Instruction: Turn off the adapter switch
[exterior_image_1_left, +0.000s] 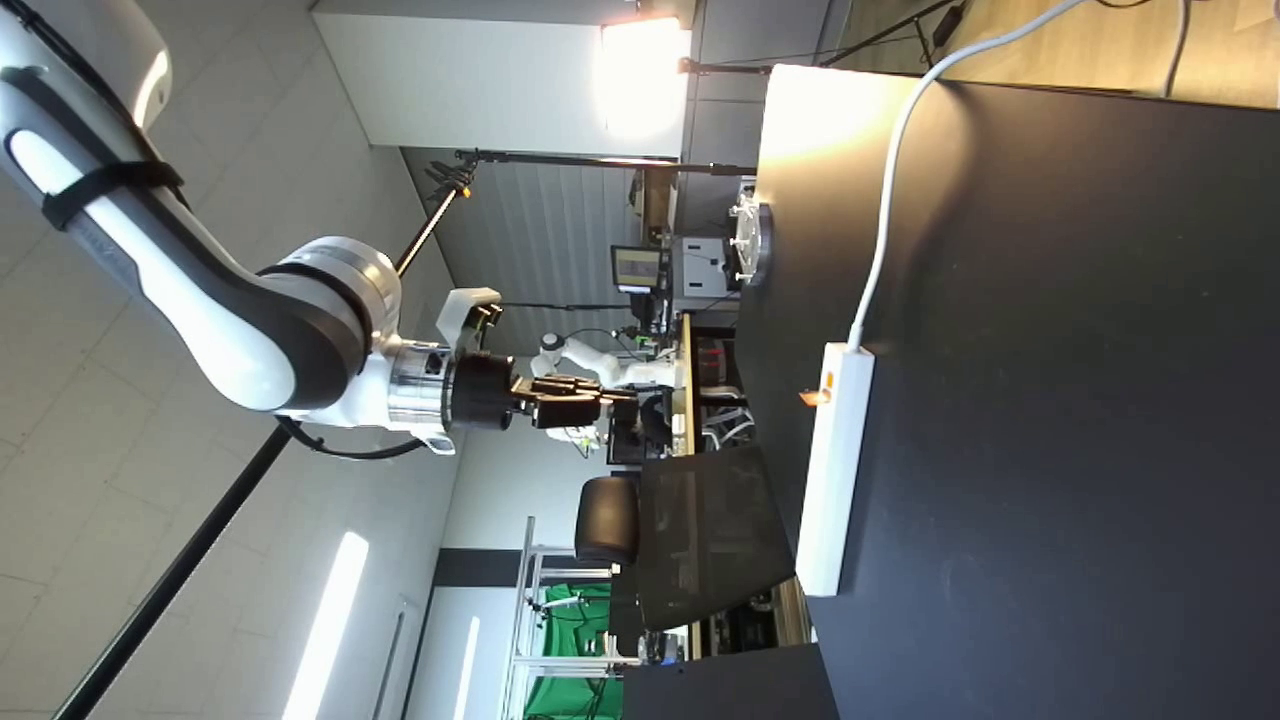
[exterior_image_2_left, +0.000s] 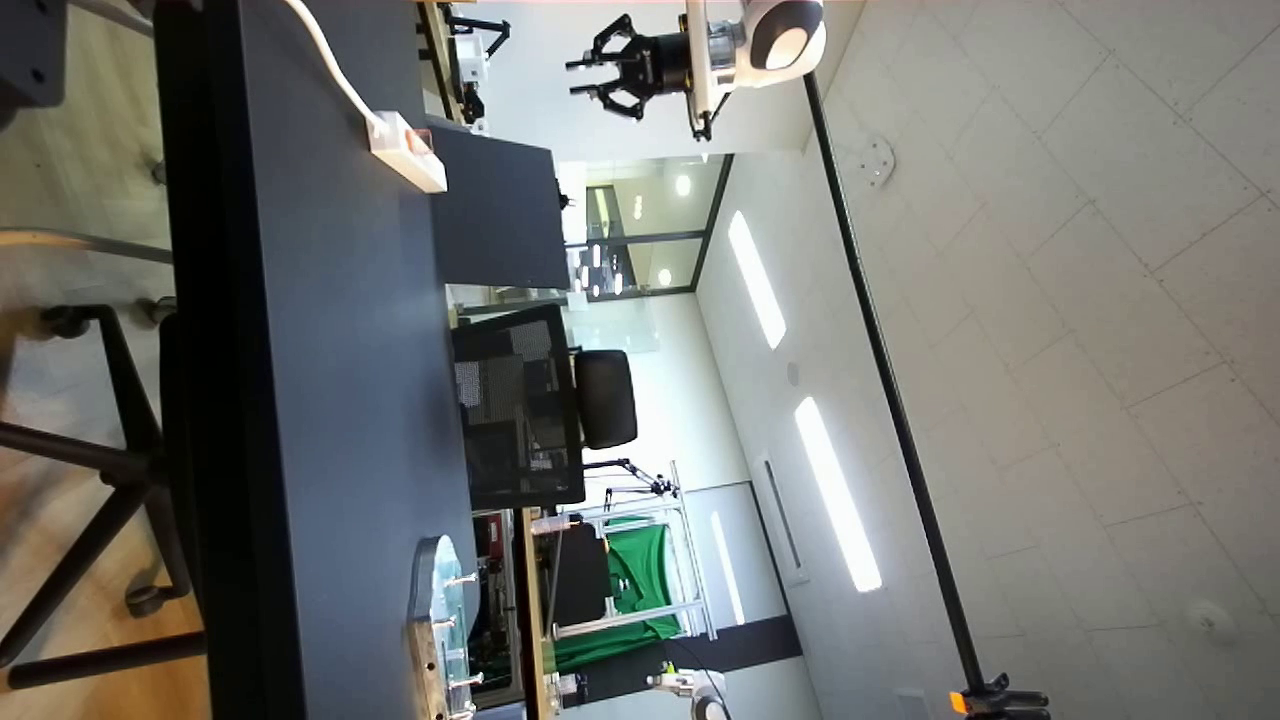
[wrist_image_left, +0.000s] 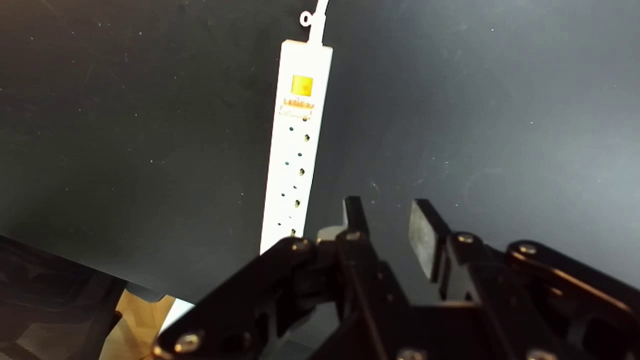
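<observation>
In an exterior view, the panelled ceiling (exterior_image_2_left: 1100, 360) occupies 3 o'clock, with lit strips (exterior_image_2_left: 840, 500) at 2 and 4; glazing (exterior_image_2_left: 655, 205) is at 12, green cloth (exterior_image_2_left: 645, 555) at 6, mesh-backed chair (exterior_image_2_left: 520, 400) and wood-toned floor (exterior_image_2_left: 80, 622) at 8.

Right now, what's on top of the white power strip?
In the wrist view, the power strip carries a yellow switch near the cable, then orange lettering and socket holes, none plugged where visible. The pincer covers the far end there, hiding whatever is on it.
</observation>
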